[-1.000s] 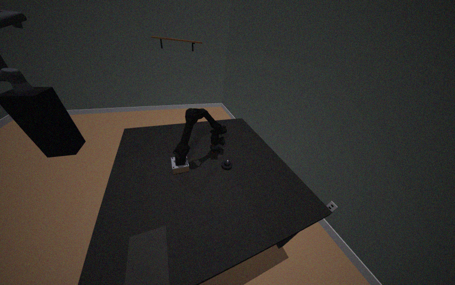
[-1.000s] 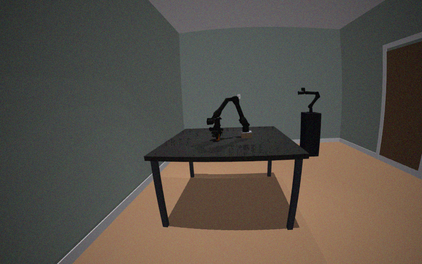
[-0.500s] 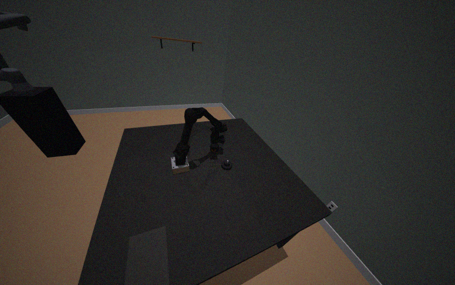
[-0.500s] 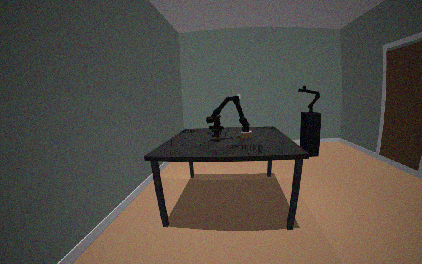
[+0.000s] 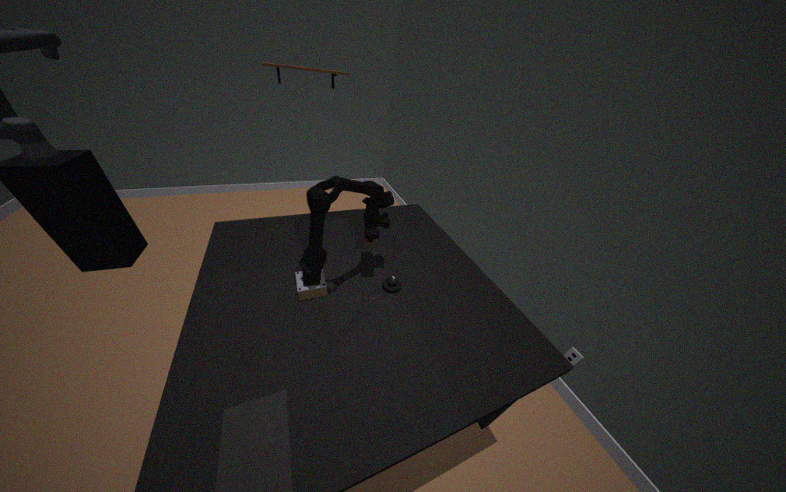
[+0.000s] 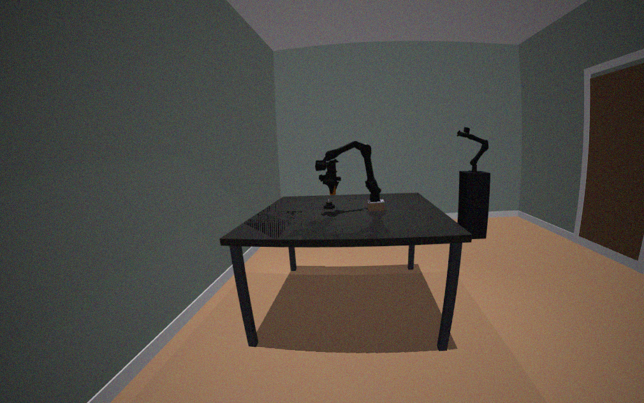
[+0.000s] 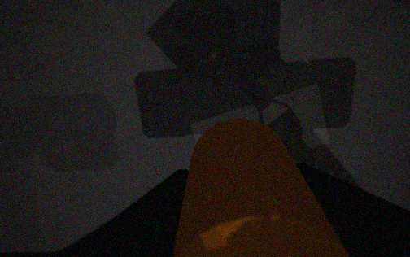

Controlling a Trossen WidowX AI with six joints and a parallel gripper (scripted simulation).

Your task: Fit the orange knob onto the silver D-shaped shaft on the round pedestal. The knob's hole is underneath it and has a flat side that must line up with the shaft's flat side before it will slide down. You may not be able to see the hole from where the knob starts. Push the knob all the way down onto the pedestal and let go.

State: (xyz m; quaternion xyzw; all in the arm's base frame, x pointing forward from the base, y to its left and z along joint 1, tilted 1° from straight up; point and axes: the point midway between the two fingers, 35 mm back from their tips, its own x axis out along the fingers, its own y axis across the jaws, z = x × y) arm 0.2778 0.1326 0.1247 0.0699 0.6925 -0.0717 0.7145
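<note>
The orange knob [image 5: 366, 240] [image 6: 334, 190] [image 7: 248, 183] is held up above the table. In the wrist view it fills the lower middle, between the two black fingers. My gripper [image 5: 370, 237] [image 6: 332, 189] is shut on the knob and points down. The round dark pedestal [image 5: 391, 288] [image 6: 328, 206] stands on the table, with the small silver shaft [image 5: 393, 279] on top. In the top view the pedestal is below and to the right of the knob. The knob's hole is hidden underneath, and the shaft's flat side is too small to make out.
The arm's pale base block [image 5: 313, 293] [image 6: 375, 205] stands on the dark table [image 5: 359, 348] [image 6: 351, 230], to the left of the pedestal in the top view. The arm's shadow falls on the table near the pedestal. A second arm on a black stand [image 5: 75, 214] [image 6: 474, 204] is off the table.
</note>
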